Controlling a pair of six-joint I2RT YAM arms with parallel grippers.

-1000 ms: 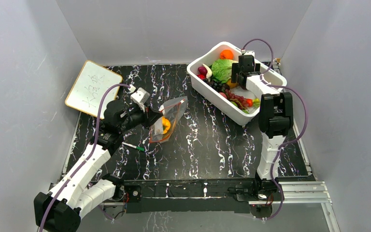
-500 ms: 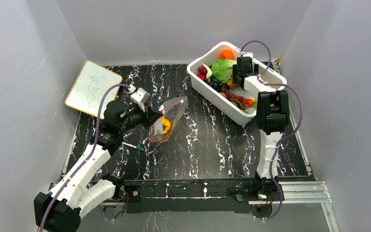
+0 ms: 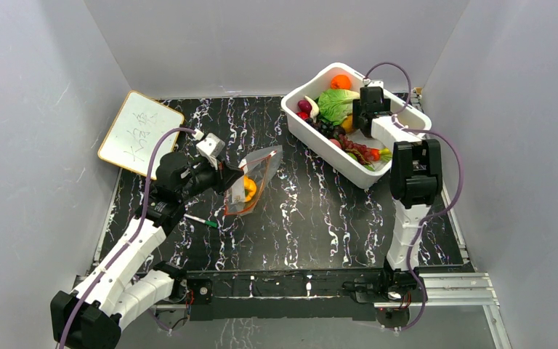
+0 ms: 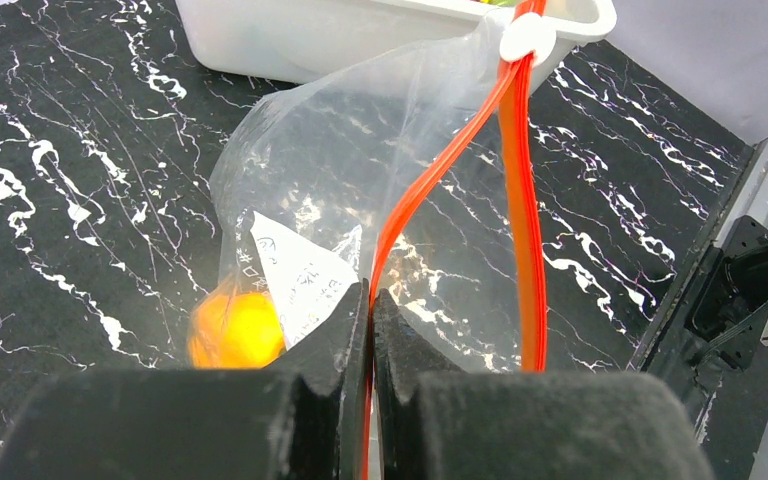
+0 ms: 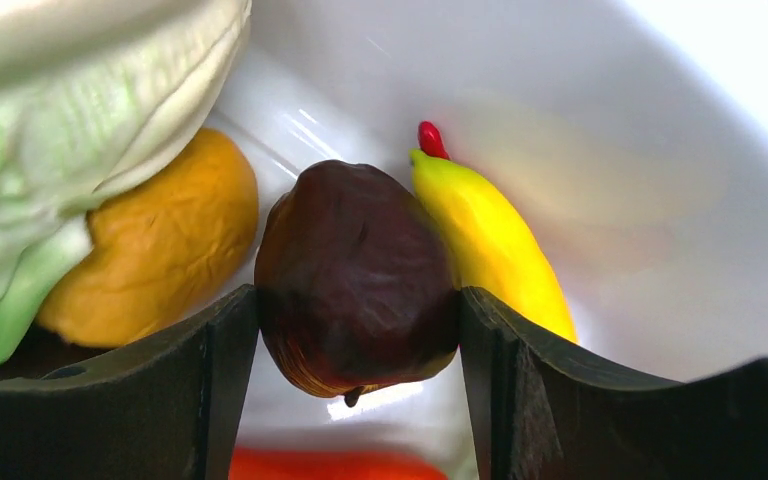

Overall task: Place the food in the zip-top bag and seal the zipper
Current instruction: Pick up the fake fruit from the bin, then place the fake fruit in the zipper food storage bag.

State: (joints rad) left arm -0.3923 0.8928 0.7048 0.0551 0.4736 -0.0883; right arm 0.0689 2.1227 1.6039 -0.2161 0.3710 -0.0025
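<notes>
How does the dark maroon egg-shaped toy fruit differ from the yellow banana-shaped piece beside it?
The dark maroon egg-shaped toy fruit is plump and rounded; the yellow banana-shaped piece is slim and tapered. The fruit is pinched in the right gripper; the banana lies outside the grip. Both are glossy, inside the white plastic tub.

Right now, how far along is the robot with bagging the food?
Early on. Done: one orange piece lies inside the zip-top bag, and the left gripper pinches one side of the zipper, holding the mouth open. In hand: the right gripper grips a dark brown piece down in the white tub. Left: the other food in the tub, then sealing the zipper.
</notes>
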